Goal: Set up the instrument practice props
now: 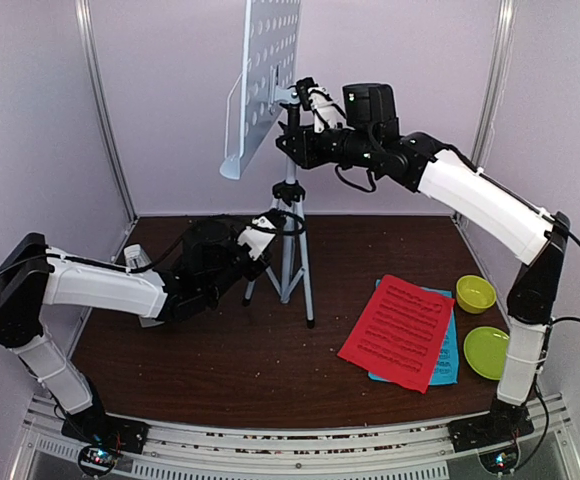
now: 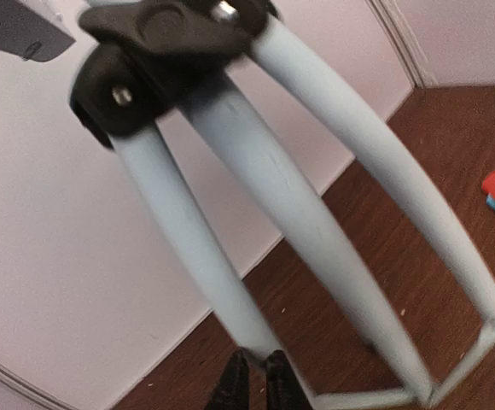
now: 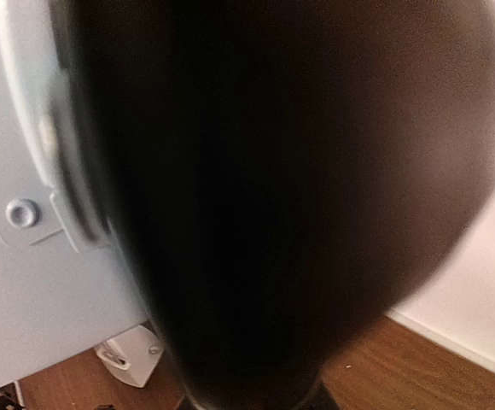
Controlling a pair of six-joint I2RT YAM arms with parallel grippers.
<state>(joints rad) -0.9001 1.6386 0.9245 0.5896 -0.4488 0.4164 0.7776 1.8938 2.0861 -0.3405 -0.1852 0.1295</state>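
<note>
The music stand stands upright at the back of the desk (image 1: 220,370). Its pale-blue perforated panel (image 1: 265,70) is tilted high on the silver tripod (image 1: 292,250), well above the left tool (image 1: 268,228) and just in front of the right tool (image 1: 303,97).

The left tool sits low on the tripod, below the black joint (image 2: 162,34) where the legs spread. Its jaws are narrow, and in the wrist view one leg runs down into the gap between the fingertips (image 2: 230,389), so we judge it pinched there. The right tool is up behind the panel at the head joint. Its own camera is blocked by something dark and blurred, so we cannot tell whether it grips.

We judge the stand light but top-heavy. The tubes are stiff, smooth and likely slippery, and the thin panel would swing on its joint if pushed. The safer holds are the black joints or the central column, not the panel edge.

The red page (image 1: 395,330) lies on the blue page (image 1: 448,370), well off to the left tool's right. Both look thin and floppy, best lifted at an edge. Beyond them are a lime-green bowl (image 1: 475,292) and plate (image 1: 487,350), beside the right arm's lower links. A small pale-grey metronome (image 1: 135,258) shows partly behind the left arm.
</note>
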